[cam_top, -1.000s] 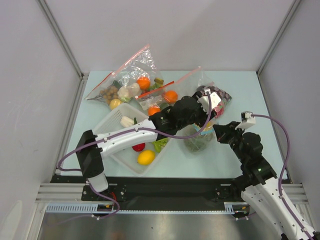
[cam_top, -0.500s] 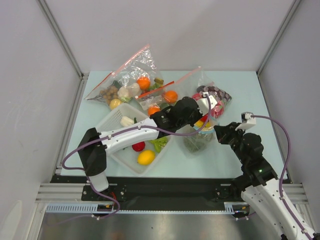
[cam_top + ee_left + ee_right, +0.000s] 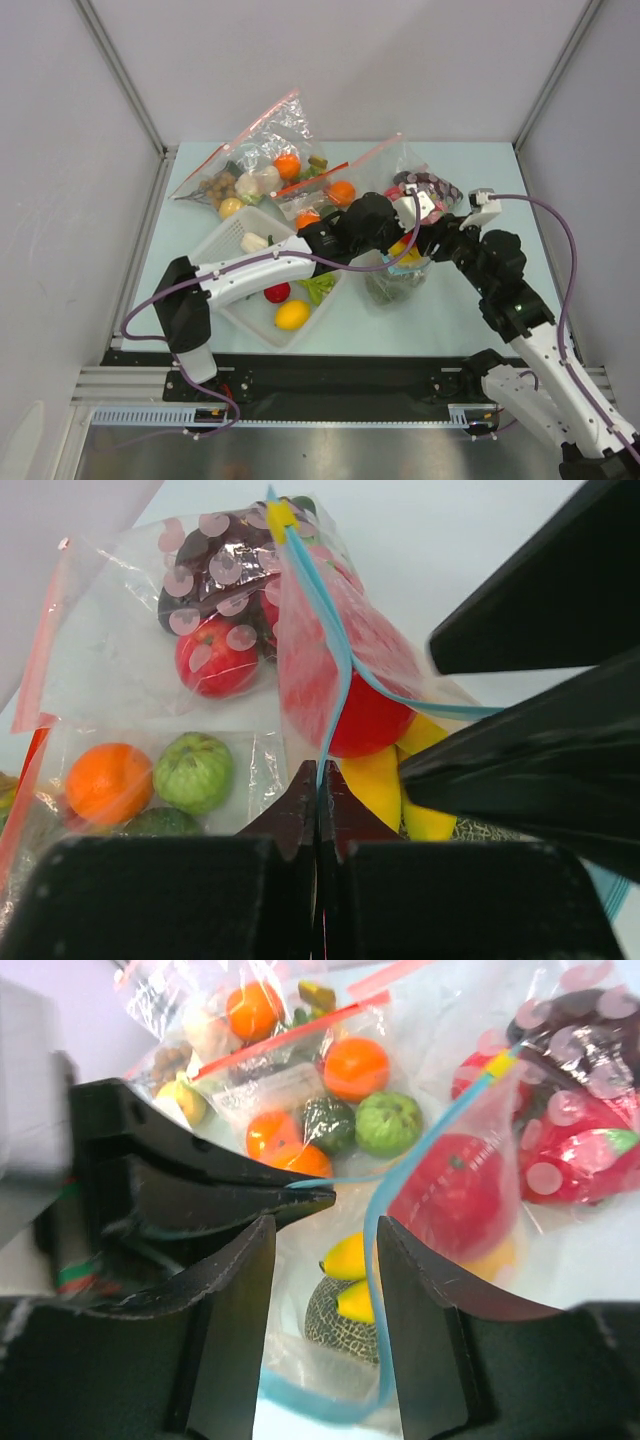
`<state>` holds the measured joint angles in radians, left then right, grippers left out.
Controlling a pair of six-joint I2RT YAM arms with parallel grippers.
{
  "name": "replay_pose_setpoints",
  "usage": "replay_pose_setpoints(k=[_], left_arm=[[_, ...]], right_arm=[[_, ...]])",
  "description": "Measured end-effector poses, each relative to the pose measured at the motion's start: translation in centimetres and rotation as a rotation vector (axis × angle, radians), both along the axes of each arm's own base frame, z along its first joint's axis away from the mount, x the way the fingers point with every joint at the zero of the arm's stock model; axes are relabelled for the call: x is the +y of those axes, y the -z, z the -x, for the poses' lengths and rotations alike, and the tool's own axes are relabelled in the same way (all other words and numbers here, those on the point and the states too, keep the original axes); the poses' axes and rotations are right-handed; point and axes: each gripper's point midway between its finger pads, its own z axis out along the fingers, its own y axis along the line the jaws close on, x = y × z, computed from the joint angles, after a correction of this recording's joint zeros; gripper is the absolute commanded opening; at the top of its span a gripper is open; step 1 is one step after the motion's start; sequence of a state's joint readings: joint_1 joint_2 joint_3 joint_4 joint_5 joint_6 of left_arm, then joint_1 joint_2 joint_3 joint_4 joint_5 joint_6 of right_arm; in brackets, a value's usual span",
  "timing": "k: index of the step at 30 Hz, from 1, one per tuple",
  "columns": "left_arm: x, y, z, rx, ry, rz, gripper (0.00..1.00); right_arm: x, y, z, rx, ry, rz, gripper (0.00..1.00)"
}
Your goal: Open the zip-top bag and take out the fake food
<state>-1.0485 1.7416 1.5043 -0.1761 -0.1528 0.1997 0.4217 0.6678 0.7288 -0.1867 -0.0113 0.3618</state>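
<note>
1. The white basket (image 3: 232, 236) sits on the table (image 3: 480, 170) at the near left. It holds a yellow lemon (image 3: 292, 315), a red piece (image 3: 277, 293), a green piece (image 3: 320, 288) and a pale piece (image 3: 254, 242) at its far corner.
2. Two clear red-strip bags lie beyond the basket. The far-left bag (image 3: 255, 140) holds an orange (image 3: 287, 166) and mixed small items. The second bag (image 3: 365, 165) holds another orange (image 3: 356, 1067), a light green fruit (image 3: 389, 1122) and a dark green one (image 3: 328, 1123).
3. A clear spotted bag (image 3: 432, 188) lies at the far right. It holds a red apple (image 3: 215, 660) and dark items.
4. The zip-top bag (image 3: 398, 283) stands just right of the basket, with its blue zip strip uppermost and the mouth parted. It holds a netted melon (image 3: 338, 1325), yellow banana pieces (image 3: 346, 1256) and a red fruit (image 3: 455, 1195).
5. The left gripper (image 3: 318, 792) has its jaws together, clamped on one side of the blue strip at the bag's left lip.
6. The right gripper (image 3: 322, 1235) has its jaws apart. The other side of the strip curves through the gap beside the right-hand finger, and nothing is pinched.
7. Change from one second ago:
   - The right gripper was at the bag's near-right edge and has moved farther away, to just beside the left gripper.
   - The left gripper has come slightly nearer, onto the strip.
   - The bag and the basket have not shifted.
</note>
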Motion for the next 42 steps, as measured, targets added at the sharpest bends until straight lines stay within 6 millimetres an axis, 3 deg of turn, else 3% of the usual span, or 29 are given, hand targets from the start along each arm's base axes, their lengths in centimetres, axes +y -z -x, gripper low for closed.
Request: replay_pose_setpoints(k=[8, 9, 10, 12, 13, 14, 20, 25, 29, 31, 32, 36, 42], left_arm=[[0.2, -0.4, 0.2, -0.001, 0.002, 0.004, 0.00], [0.2, -0.4, 0.2, -0.001, 0.003, 0.004, 0.00], [0.2, -0.4, 0.2, -0.001, 0.003, 0.004, 0.00], [0.3, -0.4, 0.2, -0.001, 0.001, 0.005, 0.00], [0.3, -0.4, 0.2, 0.000, -0.003, 0.005, 0.00], [0.4, -0.4, 0.1, 0.001, -0.009, 0.005, 0.00], [1.8, -0.2, -1.4, 0.006, -0.094, 0.008, 0.00], [5.6, 0.0, -4.7, 0.024, -0.252, 0.034, 0.00], [6.7, -0.5, -5.4, 0.048, -0.302, 0.090, 0.00], [6.5, -0.7, -5.2, 0.056, -0.292, 0.108, 0.08], [6.3, -0.8, -5.0, 0.059, -0.282, 0.114, 0.22], [6.1, -1.2, -4.7, 0.050, -0.253, 0.115, 0.46], [4.7, -3.0, -2.7, 0.026, -0.150, 0.137, 0.57]], right_arm=[[0.8, 2.5, -1.0, 0.094, -0.018, 0.038, 0.49], [0.7, 2.6, -1.0, 0.095, -0.014, 0.040, 0.44], [0.6, 2.6, -1.0, 0.097, -0.009, 0.043, 0.32], [0.2, 2.8, -1.1, 0.101, 0.012, 0.053, 0.17], [0.0, 3.0, -1.2, 0.106, 0.028, 0.059, 0.02], [-0.3, 3.2, -1.3, 0.111, 0.043, 0.064, 0.00], [-2.9, 3.8, -1.6, 0.131, 0.166, 0.094, 0.00], [-5.5, 3.0, -1.0, 0.110, 0.261, 0.091, 0.00], [-5.6, 2.7, -0.7, 0.105, 0.262, 0.079, 0.00], [-5.8, 2.7, -0.7, 0.105, 0.264, 0.077, 0.00], [-5.8, 2.7, -0.7, 0.105, 0.266, 0.076, 0.00], [-5.8, 2.7, -0.7, 0.106, 0.264, 0.073, 0.00], [-5.0, 3.5, -1.0, 0.126, 0.230, 0.049, 0.00]])
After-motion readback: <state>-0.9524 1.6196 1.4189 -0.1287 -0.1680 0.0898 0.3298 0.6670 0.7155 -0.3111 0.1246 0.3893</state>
